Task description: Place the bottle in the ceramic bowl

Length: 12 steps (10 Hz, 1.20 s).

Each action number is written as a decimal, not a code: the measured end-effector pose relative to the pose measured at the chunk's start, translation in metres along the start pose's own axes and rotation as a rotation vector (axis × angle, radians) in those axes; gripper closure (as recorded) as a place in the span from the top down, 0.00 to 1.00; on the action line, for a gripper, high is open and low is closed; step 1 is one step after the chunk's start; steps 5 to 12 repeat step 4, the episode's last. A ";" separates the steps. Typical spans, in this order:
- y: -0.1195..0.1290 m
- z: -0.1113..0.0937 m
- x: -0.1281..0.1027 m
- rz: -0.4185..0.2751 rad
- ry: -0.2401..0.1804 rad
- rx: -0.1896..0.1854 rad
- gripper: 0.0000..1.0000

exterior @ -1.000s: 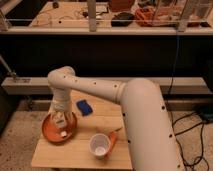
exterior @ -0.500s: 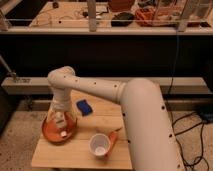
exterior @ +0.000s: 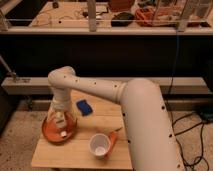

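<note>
Over the wooden table (exterior: pixel 80 150), the gripper (exterior: pixel 62 121) hangs inside the ceramic bowl (exterior: pixel 50 133); it is open, not gripping the bottle (exterior: pixel 63 133) lying there. Advice: lift straight up, clear of the rim.

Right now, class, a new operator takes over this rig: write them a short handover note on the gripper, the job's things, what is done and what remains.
Gripper: down over the ceramic bowl, at the table's left end.
Bottle: its white cap shows inside the bowl, just below the gripper.
Done: bottle brought into the bowl.
Left: lift the arm away.
Nearby: white cup and blue object, both outside the bowl.
</note>
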 end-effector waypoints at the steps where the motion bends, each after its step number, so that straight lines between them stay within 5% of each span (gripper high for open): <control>1: 0.000 0.000 0.000 0.000 0.000 0.000 0.80; 12: 0.001 0.000 0.000 0.005 0.000 0.001 0.80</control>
